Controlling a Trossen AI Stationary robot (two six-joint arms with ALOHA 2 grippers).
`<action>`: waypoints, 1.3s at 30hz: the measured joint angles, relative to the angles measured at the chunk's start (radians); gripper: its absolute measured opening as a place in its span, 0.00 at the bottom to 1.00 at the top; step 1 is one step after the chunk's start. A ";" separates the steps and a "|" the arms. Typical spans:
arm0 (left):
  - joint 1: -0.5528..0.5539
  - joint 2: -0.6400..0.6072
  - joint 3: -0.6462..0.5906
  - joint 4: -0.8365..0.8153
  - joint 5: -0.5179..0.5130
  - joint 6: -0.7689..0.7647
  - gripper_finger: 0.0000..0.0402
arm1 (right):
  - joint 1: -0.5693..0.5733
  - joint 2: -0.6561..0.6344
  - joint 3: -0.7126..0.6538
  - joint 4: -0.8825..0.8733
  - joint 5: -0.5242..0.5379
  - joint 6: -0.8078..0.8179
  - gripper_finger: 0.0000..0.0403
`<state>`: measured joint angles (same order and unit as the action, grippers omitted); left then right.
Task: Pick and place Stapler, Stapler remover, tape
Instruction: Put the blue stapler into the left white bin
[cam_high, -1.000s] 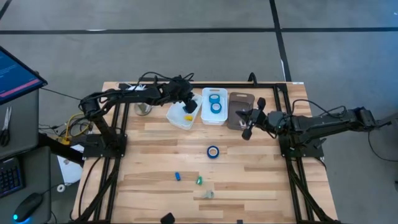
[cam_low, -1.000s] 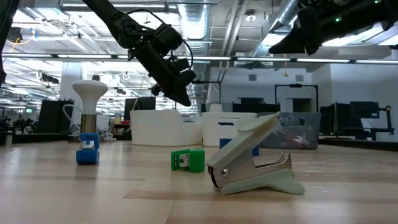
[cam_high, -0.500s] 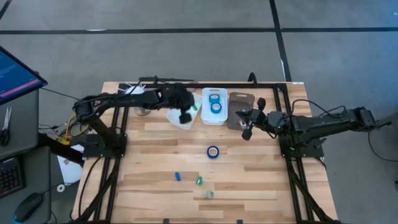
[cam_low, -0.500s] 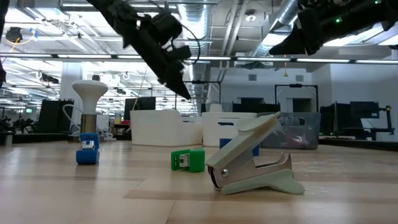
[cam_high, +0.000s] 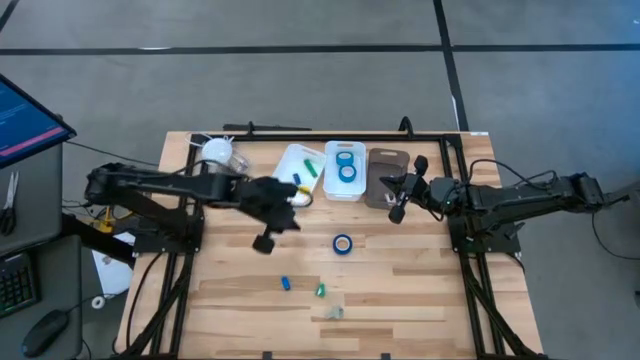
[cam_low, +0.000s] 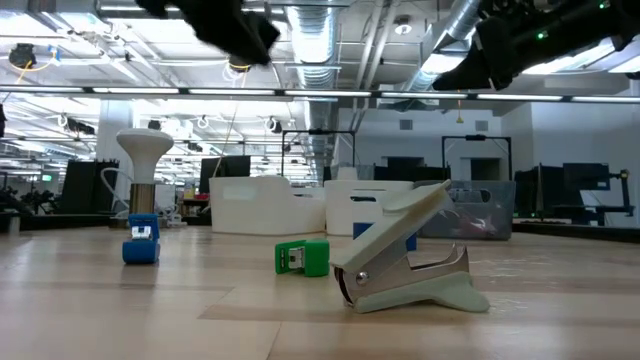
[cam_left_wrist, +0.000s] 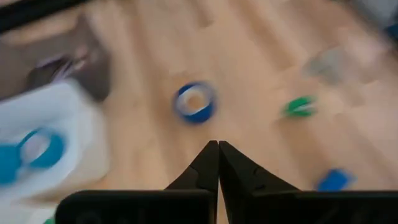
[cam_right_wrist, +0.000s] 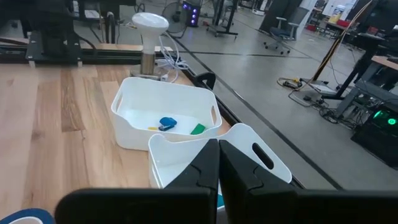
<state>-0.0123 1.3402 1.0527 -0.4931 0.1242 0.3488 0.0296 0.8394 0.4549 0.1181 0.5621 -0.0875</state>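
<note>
Since the earlier frame the left gripper has swung away from the white bins at the top of the high view and now hangs over bare table left of centre, its jaws clenched together with nothing between them, as the left wrist view shows. The leftmost white bin, which it covered before, is now uncovered and holds small blue, green and yellow pieces.

1 loose blue tape roll lies flat on the table just right of centre, well apart from the left gripper; the left wrist view shows it ahead of the fingertips. 2 more blue tape rolls sit in the middle white bin.

The pale staple remover rests in the lower centre of the low view, with a small green stapler just left of it and a small blue stapler farther left.

The right gripper waits at right of centre in the high view, beside the grey bin, jaws clenched and empty.
</note>
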 joint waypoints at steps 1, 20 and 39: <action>-0.030 -0.015 0.000 -0.001 0.007 -0.013 0.00 | 0.000 0.000 0.000 -0.002 -0.003 0.000 0.00; -0.420 0.214 0.000 -0.049 -0.229 0.205 0.00 | 0.003 0.000 0.000 -0.032 -0.015 0.062 0.00; -0.414 0.330 0.000 -0.048 -0.232 0.296 0.21 | 0.003 0.000 0.000 -0.091 -0.015 0.089 0.00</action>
<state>-0.4267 1.6703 1.0527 -0.5407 -0.1082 0.6444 0.0322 0.8394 0.4549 0.0273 0.5471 0.0013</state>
